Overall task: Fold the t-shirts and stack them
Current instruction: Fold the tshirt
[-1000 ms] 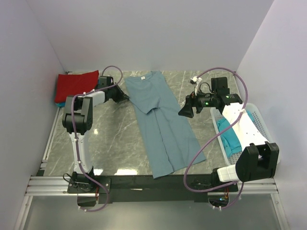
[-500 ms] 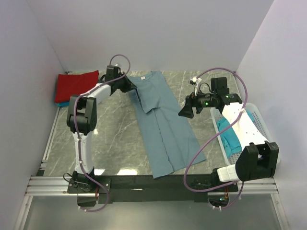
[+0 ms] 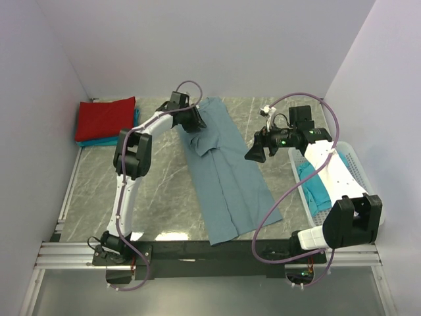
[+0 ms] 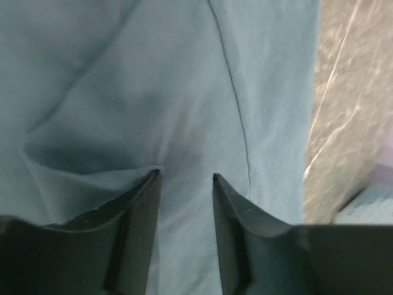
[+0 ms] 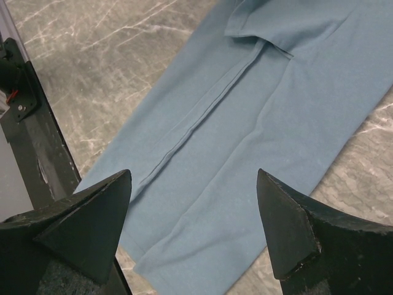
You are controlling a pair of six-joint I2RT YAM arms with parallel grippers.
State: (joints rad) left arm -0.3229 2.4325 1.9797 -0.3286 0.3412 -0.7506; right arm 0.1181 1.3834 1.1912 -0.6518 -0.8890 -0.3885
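- Your left gripper (image 3: 195, 122) sits low over the collar end of the slate-blue t-shirt (image 3: 227, 178), near the middle of the tabletop's far edge. In the wrist view its jaws stand a narrow way apart (image 4: 185, 177), with nothing visibly pinched between them. A soft ridge of cloth meets the tip of one finger (image 4: 150, 184).
- Your right gripper (image 3: 255, 153) hangs above the shirt's right margin, spread wide and empty (image 5: 194, 175).
- Step in hand, as I read it: the side folds are laid and a flap is being let go near the collar.
- Lift the left gripper straight up. A sideways pull would likely drag that ridge and spoil the fold.
- Next, probably hem to collar. Take both corners at the near edge level, so the strip doubles squarely.
- Far left corner: a folded red t-shirt (image 3: 105, 117), a squared, flat pad with a matte knit. A sliver of teal (image 3: 136, 118) shows at its right side.
- Tabletop (image 3: 151, 191): grey marble pattern, smooth and slightly glossy, so cloth may slide on it.
- Middle: the slate-blue shirt is a long narrow strip running from the far edge toward the near edge, slanting right. It is a thin, limp jersey, and its lengthwise folded edges show as long lines.
- Right edge: a white perforated basket (image 3: 352, 161), rigid plastic, holding a crumpled teal t-shirt (image 3: 316, 187).
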